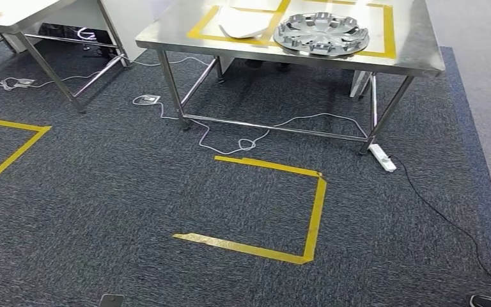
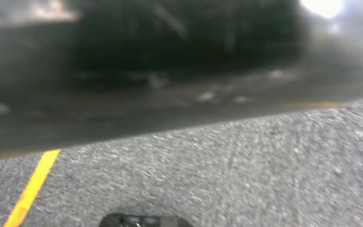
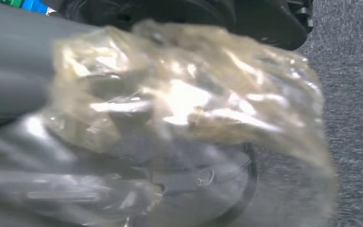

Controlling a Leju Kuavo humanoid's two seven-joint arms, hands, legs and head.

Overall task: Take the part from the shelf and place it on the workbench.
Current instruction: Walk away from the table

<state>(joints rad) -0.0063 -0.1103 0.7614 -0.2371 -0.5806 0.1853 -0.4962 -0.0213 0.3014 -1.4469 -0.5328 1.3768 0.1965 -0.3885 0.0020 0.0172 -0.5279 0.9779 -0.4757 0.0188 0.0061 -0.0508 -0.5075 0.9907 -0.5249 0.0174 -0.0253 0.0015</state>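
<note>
steel workbench (image 1: 415, 59), silver wheel cover (image 1: 321, 33), white part (image 1: 243, 24)

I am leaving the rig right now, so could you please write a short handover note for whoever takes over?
Right hand: holds a plastic-wrapped part, its fingers hidden by the wrap.
Left hand: a dark blur in its wrist view, state unclear.
Workbench: ahead, beyond the yellow floor marking; a silver wheel cover and a white part lie on it.
Done: part taken.
Left: reach the workbench and set the part down.
</note>
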